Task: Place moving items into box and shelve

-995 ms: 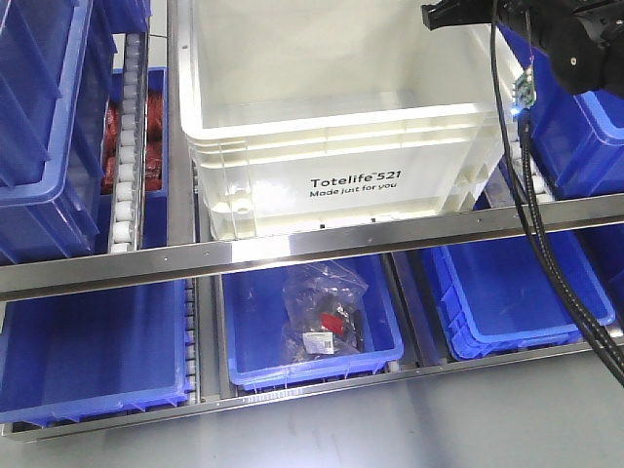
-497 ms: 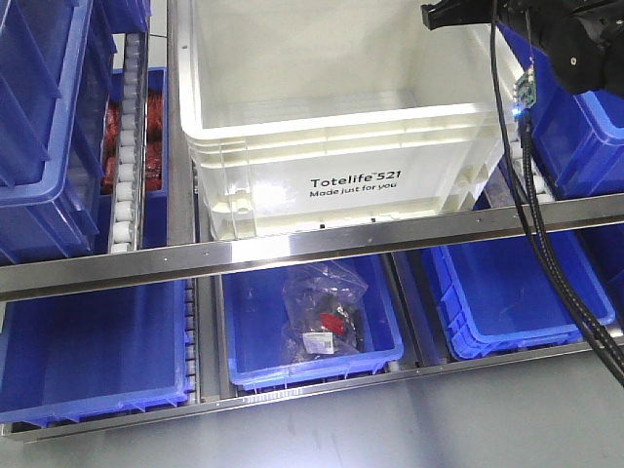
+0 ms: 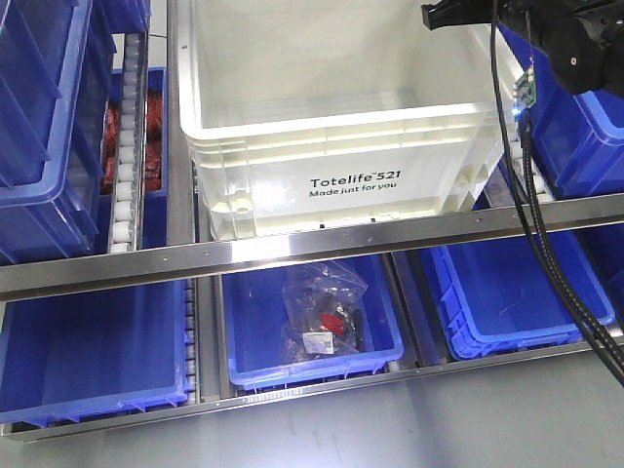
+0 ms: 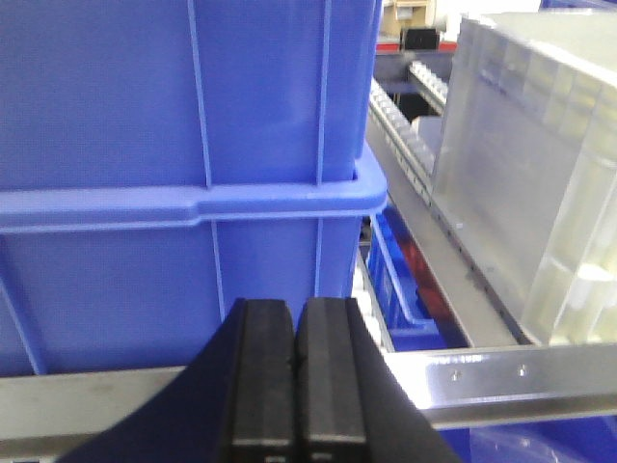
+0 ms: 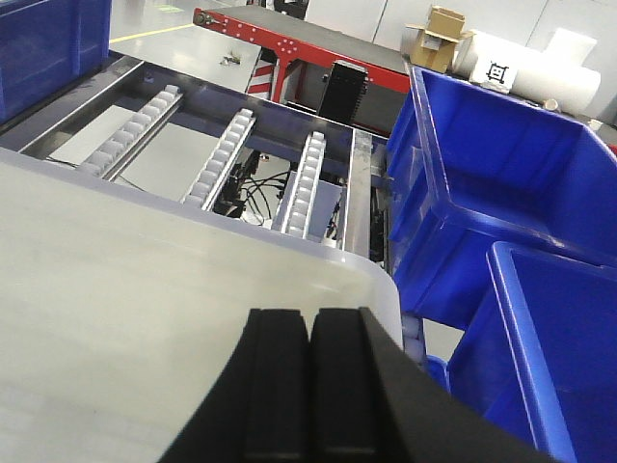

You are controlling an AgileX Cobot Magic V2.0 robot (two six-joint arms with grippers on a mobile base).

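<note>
Your landmark is the white crate [image 3: 322, 146]: it sits on the upper level of the metal rack [image 3: 292, 249], its printed front just behind the front rail. To the crate's left you'll see a roller track [image 3: 127, 166] and a blue bin [image 3: 44, 136]; to its right, another blue bin [image 3: 575, 127]. Below the crate, on the lower level, a blue bin [image 3: 253, 331] holds a clear bag [image 3: 322, 312]. Blue bins flank it on the left [image 3: 93, 351] and the right [image 3: 517, 292].

White smooth crate [image 3: 331, 146] floor: my front view cuts it off at the top edge.
Clear crinkled bag [image 3: 324, 310]: red contents too small to identify.
My right arm [image 3: 556, 34]: mostly out of frame.
</note>
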